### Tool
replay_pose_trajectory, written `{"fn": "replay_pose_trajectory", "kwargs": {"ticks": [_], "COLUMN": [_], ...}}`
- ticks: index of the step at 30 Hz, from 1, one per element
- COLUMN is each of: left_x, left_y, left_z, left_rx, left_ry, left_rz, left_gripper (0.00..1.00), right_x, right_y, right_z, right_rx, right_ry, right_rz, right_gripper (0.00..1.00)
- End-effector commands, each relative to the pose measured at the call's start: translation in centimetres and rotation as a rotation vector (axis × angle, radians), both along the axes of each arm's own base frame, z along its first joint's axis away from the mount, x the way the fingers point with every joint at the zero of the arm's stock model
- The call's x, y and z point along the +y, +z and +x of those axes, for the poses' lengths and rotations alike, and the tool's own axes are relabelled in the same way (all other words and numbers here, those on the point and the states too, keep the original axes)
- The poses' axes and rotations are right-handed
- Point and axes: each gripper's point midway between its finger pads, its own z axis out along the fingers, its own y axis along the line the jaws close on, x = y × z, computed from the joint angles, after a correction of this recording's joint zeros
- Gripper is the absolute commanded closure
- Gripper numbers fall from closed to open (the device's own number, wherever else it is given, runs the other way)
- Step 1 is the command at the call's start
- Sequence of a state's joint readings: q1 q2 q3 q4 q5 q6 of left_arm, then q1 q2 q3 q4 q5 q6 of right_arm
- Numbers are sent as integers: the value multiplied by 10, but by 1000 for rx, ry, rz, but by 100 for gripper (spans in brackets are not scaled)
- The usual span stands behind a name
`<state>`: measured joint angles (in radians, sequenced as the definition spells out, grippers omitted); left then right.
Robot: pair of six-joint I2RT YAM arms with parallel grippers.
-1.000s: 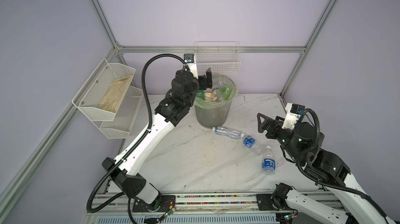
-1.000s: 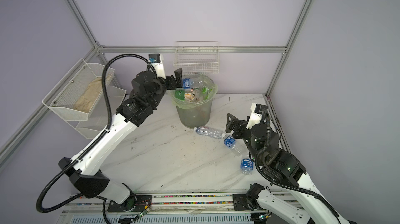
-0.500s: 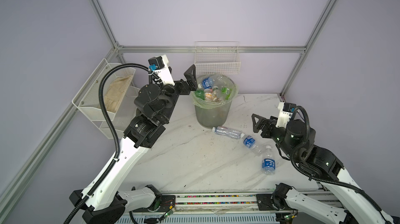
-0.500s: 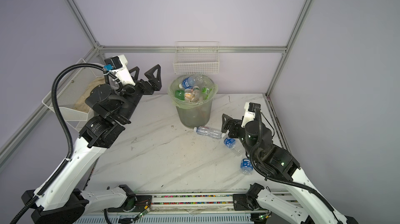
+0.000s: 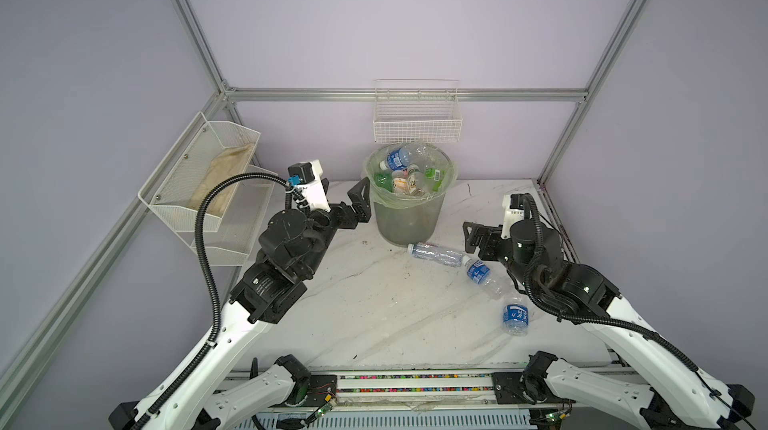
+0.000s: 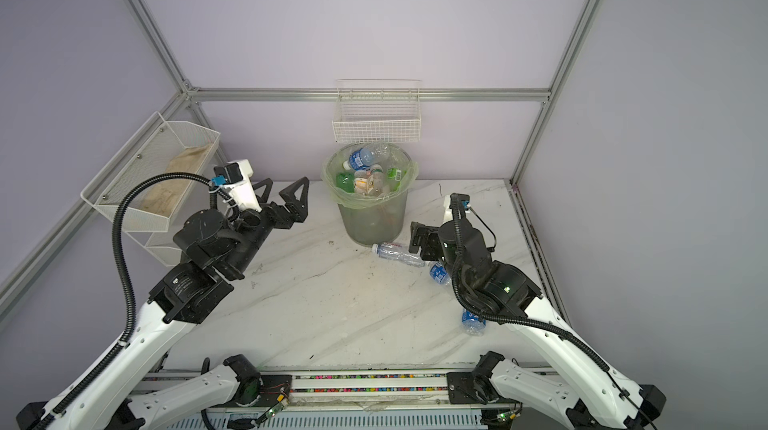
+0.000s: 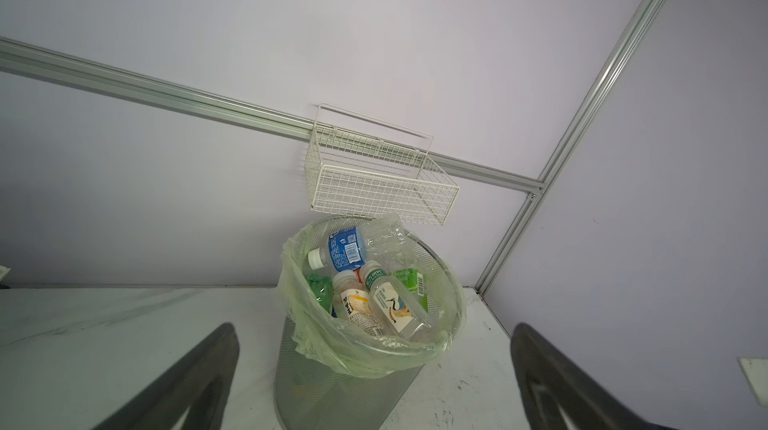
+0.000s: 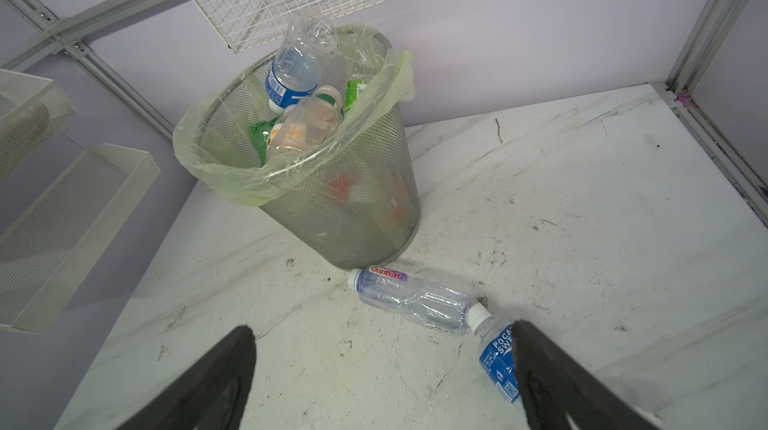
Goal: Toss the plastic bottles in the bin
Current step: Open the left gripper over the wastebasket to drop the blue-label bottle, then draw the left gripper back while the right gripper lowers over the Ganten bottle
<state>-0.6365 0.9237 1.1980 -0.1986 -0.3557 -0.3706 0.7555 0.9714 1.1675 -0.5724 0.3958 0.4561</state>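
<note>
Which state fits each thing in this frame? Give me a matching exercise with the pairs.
Things: 1 Ganten bottle; 2 wire basket; 3 green bag; 4 left gripper.
States: A folded over the bin rim; B open, empty; C lying on the table; D hung on the wall.
Pairs: 1-C; 2-D; 3-A; 4-B.

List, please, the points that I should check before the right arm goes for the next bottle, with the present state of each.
1. Right gripper open and empty: ok.
2. Left gripper open, empty, apart from the bin: ok.
3. Bin upright, bag folded over its rim: ok.
4. Room in the bin: bottles piled to the rim, topmost bottle sticking above it: cannot tell.
5. Table cleared: not ok. Clear bottle, blue-label bottle and third bottle lie there.
6. Clear bottle free of the bin's base: cannot tell.
</note>
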Motion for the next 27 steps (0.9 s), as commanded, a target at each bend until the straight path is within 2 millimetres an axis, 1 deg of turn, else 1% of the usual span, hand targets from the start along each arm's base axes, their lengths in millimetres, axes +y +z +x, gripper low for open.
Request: {"fn": "replay_pose_trajectory", "kwargs": {"ticks": [1, 5, 12, 15, 19, 23, 25, 27], "left_x": [5, 13, 24, 29, 35, 41, 44, 50], "left_y": [-18, -33, -54, -61, -69, -77, -78, -76], "left_z": [-6, -15, -32, -39, -47, -55, -60, -67], "left_rx": [15, 42, 76, 90, 110, 127, 132, 135], "left_ry": [2, 8, 0, -3, 1, -1, -1, 4], "left_rz": [-32, -28, -55, -57, -70, -71, -68, -56], "left_gripper": [0, 0, 0, 0, 0, 0, 0, 0], "right_x": [6, 14, 31, 41, 43, 48, 52, 60], "right_y": [-26, -46, -91, -105, -118, -127, -136, -150], "right_z": [6, 13, 27, 32, 40, 45, 47, 49], "right_rx": [55, 78, 93, 88, 63, 17, 22, 53], "right_ry": [6, 23, 81, 131, 131, 158, 177, 223], "right_rz": [-60, -106, -207, -240, -292, -319, -338, -364], "right_gripper": [3, 3, 3, 3, 3, 3, 3, 3]}}
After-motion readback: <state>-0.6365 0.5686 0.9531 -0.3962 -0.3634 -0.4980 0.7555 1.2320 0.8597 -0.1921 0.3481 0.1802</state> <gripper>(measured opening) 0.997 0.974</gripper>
